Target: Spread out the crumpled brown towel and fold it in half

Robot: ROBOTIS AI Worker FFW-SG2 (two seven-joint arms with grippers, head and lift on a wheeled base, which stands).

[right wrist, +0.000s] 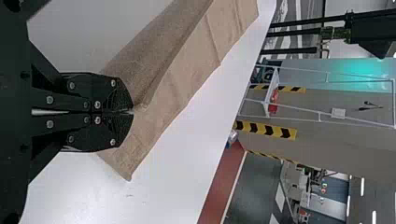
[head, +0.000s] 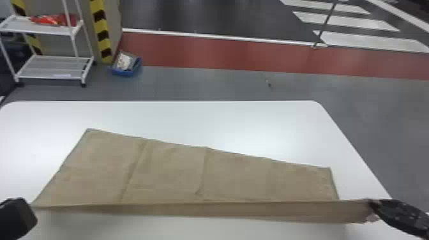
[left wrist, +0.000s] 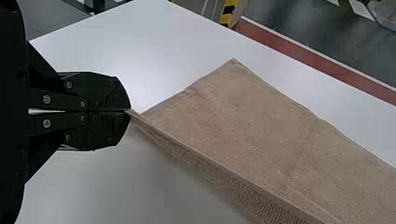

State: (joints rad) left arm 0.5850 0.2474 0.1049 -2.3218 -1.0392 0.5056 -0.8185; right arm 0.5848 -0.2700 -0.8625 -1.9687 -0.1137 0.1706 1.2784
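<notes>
The brown towel (head: 172, 172) lies spread across the white table, its near edge lifted and pulled taut between the two grippers. At the head view's lower left is my left gripper (head: 30, 207), by the towel's near left corner; in the left wrist view the left gripper (left wrist: 128, 111) is shut on that corner of the towel (left wrist: 261, 126). My right gripper (head: 372, 204) holds the near right corner in the head view. In the right wrist view the right gripper (right wrist: 131, 112) is shut on the towel (right wrist: 173, 88), whose raised edge runs away from the fingertips.
The white table (head: 223, 121) extends beyond the towel's far edge and has a rounded far right corner. Past it on the floor stand a white shelf cart (head: 54, 67) and a blue bin (head: 126, 71).
</notes>
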